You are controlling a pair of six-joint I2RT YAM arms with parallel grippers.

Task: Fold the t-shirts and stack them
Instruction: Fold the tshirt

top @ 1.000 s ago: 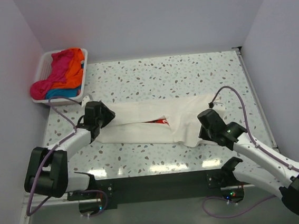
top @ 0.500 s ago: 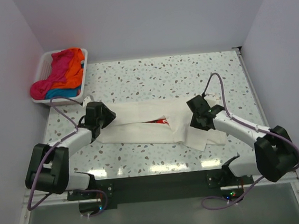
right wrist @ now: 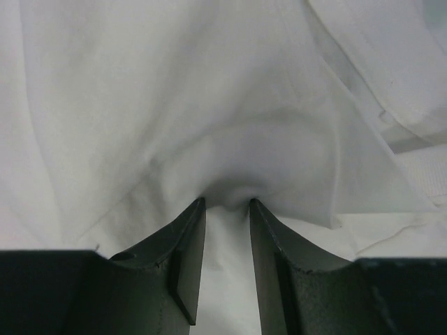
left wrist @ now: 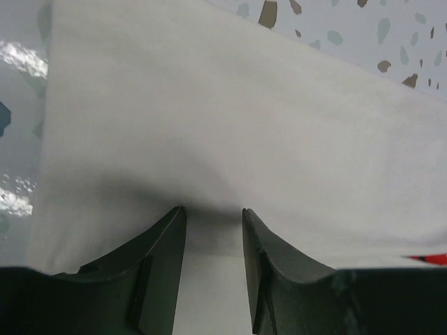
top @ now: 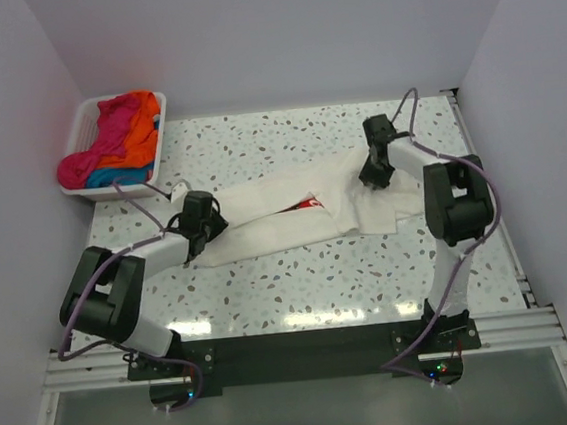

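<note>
The cream-white t-shirt (top: 294,221) lies folded in a long band across the table, tilted up toward the far right, with a bit of its red logo (top: 308,203) showing at a fold. My left gripper (top: 202,225) is part open at the band's left end; in the left wrist view my left gripper (left wrist: 213,209) has flat cloth (left wrist: 244,125) between its fingers. My right gripper (top: 373,171) is opening at the right end; in the right wrist view my right gripper (right wrist: 227,201) has a bunched pinch of cloth (right wrist: 230,146) in it. The magenta-pink, orange and blue t-shirts (top: 121,138) lie heaped in the basket.
The white slatted basket (top: 81,116) stands at the far left corner against the walls. The speckled table (top: 300,281) is walled at the back and on both sides. Purple cables loop from both arms.
My right gripper has swung the shirt's right end from the near right up to the far right. The band now lies tilted. My left gripper has shifted slightly right, still part open.
</note>
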